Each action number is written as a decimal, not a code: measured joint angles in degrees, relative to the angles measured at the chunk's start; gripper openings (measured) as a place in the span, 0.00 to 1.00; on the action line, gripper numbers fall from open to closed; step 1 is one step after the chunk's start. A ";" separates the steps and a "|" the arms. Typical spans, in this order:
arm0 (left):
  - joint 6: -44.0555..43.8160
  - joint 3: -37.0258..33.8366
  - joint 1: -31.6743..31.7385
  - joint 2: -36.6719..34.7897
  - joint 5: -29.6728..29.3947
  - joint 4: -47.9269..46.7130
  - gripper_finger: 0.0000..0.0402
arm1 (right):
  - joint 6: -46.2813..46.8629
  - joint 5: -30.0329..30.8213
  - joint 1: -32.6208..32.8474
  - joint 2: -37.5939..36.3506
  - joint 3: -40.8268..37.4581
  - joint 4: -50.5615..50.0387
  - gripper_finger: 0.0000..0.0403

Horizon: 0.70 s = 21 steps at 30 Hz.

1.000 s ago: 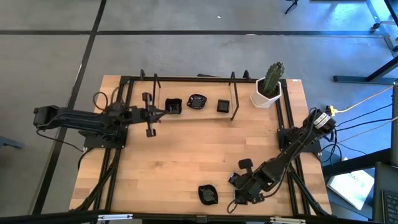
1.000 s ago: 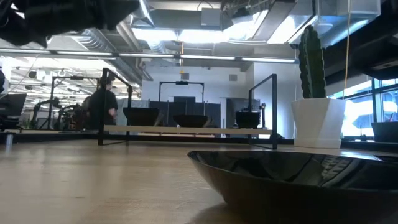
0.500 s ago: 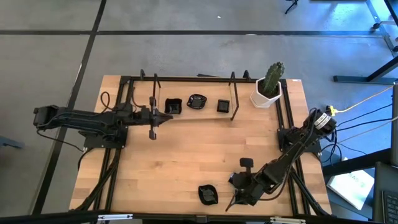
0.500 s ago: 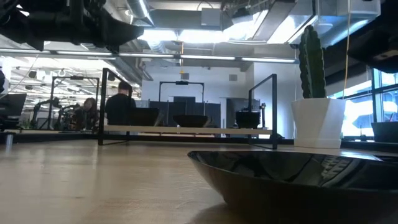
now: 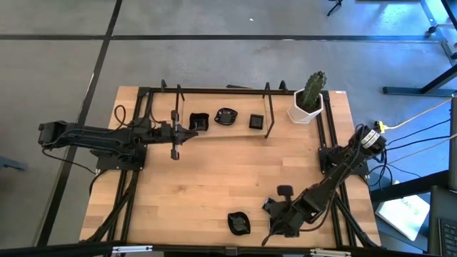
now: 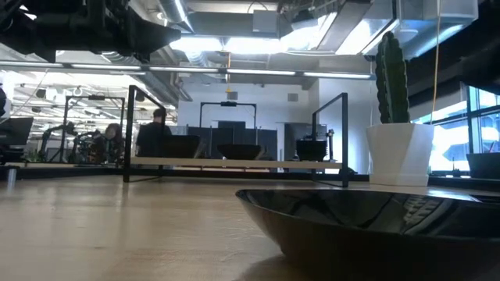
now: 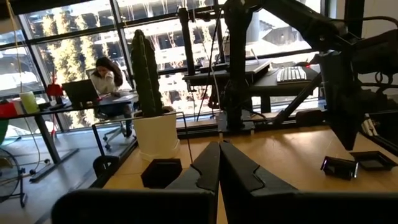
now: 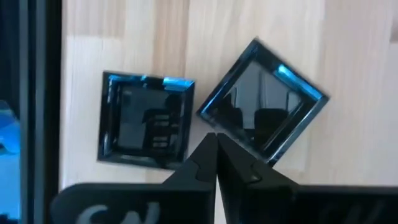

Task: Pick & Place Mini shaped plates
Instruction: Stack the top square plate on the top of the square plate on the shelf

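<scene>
Three mini shaped plates, glossy black, sit on a low rack (image 5: 223, 134) at the far side: (image 5: 199, 121), (image 5: 226, 116), (image 5: 256, 121). A wavy-rimmed plate (image 5: 238, 223) lies near the front edge and fills the low view's foreground (image 6: 375, 226). Two square plates (image 8: 146, 121) (image 8: 264, 102) lie flat on the wood under my right gripper (image 8: 212, 140), which is shut and points steeply down at the front right (image 5: 271, 230). My left gripper (image 5: 193, 133) is shut and level, just left of the rack (image 7: 219, 152). My right gripper's shut fingertips (image 8: 205, 146) stand over the gap between the two square plates, at the near corner of the tilted one (image 8: 211, 121). I cannot tell whether they touch it.
A white pot with a green cactus (image 5: 308, 100) stands at the far right corner. Black frame rails (image 5: 214, 91) run along the table's edges, and the rack's upright posts (image 5: 268, 114) stand beside the plates. Bare wood (image 5: 214, 178) lies in the middle.
My left gripper has tipped toward level and rolled a little in front of the rack, staying shut. My right gripper has rolled at the wrist in place above the square plates. No plate has moved.
</scene>
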 joint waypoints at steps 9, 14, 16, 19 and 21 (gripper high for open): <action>-1.47 0.00 0.00 0.00 0.02 -1.03 0.02 | 1.46 -4.68 0.45 0.00 -0.37 2.05 0.02; -1.47 0.00 0.00 0.00 0.02 -1.10 0.02 | 1.04 -4.38 0.25 0.02 -0.39 2.05 0.02; -1.47 0.00 0.00 0.00 0.02 -1.09 0.02 | -0.15 -4.24 0.11 0.00 -0.39 1.85 0.02; -1.47 0.00 0.00 0.00 0.02 -1.09 0.02 | -0.64 -4.61 0.03 0.08 -0.39 1.54 0.02; -1.47 0.00 0.00 0.00 0.02 -1.09 0.02 | -0.64 -5.28 -0.04 0.10 -0.41 0.97 0.02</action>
